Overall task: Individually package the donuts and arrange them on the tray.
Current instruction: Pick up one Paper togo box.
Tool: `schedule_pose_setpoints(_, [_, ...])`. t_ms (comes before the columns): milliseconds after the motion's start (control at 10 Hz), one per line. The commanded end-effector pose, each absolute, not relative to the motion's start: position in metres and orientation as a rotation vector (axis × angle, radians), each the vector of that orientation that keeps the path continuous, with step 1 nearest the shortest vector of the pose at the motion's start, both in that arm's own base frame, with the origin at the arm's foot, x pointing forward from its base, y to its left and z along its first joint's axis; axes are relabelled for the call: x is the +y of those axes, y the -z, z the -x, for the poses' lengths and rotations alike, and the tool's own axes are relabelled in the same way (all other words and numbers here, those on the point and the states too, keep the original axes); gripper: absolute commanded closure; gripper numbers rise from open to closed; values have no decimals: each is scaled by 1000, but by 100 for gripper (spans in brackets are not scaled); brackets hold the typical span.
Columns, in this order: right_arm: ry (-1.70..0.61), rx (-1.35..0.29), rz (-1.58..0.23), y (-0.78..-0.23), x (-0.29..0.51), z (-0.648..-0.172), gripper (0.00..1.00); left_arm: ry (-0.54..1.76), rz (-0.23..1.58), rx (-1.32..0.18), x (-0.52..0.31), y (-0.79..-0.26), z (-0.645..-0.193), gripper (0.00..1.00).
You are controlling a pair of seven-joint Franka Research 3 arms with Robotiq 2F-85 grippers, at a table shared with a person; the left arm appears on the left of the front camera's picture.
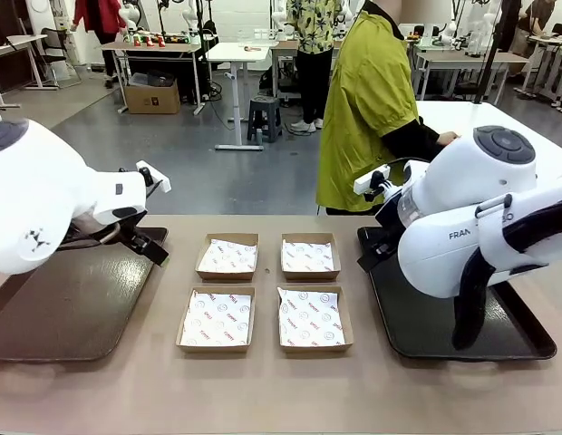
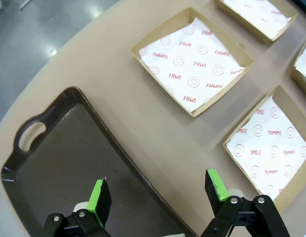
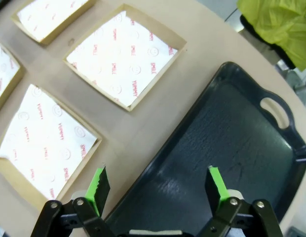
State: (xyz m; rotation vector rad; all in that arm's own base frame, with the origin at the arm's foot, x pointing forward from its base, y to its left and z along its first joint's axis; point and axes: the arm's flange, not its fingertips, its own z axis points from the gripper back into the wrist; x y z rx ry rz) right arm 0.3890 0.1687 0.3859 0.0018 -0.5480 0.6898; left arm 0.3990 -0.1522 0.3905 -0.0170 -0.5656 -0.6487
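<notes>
1. step in hand, as i judge it: the very start of packaging, nothing packed yet. four cardboard boxes [image 1: 228,256] sit in a two-by-two block mid desk [image 1: 263,390]. each holds just its printed paper liner, no donuts in any.
2. left tray [image 1: 72,308] lies left of the boxes and right tray [image 1: 417,322] lies right of them. both are bare, near the boxes but apart from them.
3. left gripper [image 2: 159,190] hovers over the left tray's inner edge, fingers [image 2: 99,195] spread wide, holding nothing.
4. right gripper [image 3: 157,182] hovers over the right tray's inner edge, fingers wide too, holding nothing.
5. person [image 1: 367,100] stands at the far side, turned away, one hand [image 1: 444,139] reaching toward a white table beyond.
6. next move, my guess: the donuts must come within reach first, likely from the person. then a gentle grip on a donut's rim and a flat set-down on one liner.
</notes>
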Motion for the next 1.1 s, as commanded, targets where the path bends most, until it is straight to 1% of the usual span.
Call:
schedule_pose_setpoints(0, [-718, -488, 39, -413, 151, -305, 0, 729, 8, -544, -111, -415, -302, 0])
schedule_pose_setpoints(200, [-724, -414, 88, -437, 133, -247, 0, 785, 8, -461, -83, -435, -254, 0])
schedule_pose_setpoints(300, [-745, -362, 116, -442, 123, -215, 0, 809, 23, -419, -74, -436, -224, 0])
schedule_pose_setpoints(400, [-743, -354, 124, -444, 117, -197, 0, 831, 46, -392, -68, -437, -213, 0])
schedule_pose_setpoints(500, [-744, -366, 142, -440, 111, -194, 0, 804, 50, -396, -65, -432, -209, 0])
schedule_pose_setpoints(600, [-745, -361, 104, -493, 158, -290, 0, 794, 10, -405, -111, -501, -319, 0])
schedule_pose_setpoints(1000, [-745, -361, 104, -493, 158, -290, 0, 794, 10, -405, -111, -501, -319, 0])
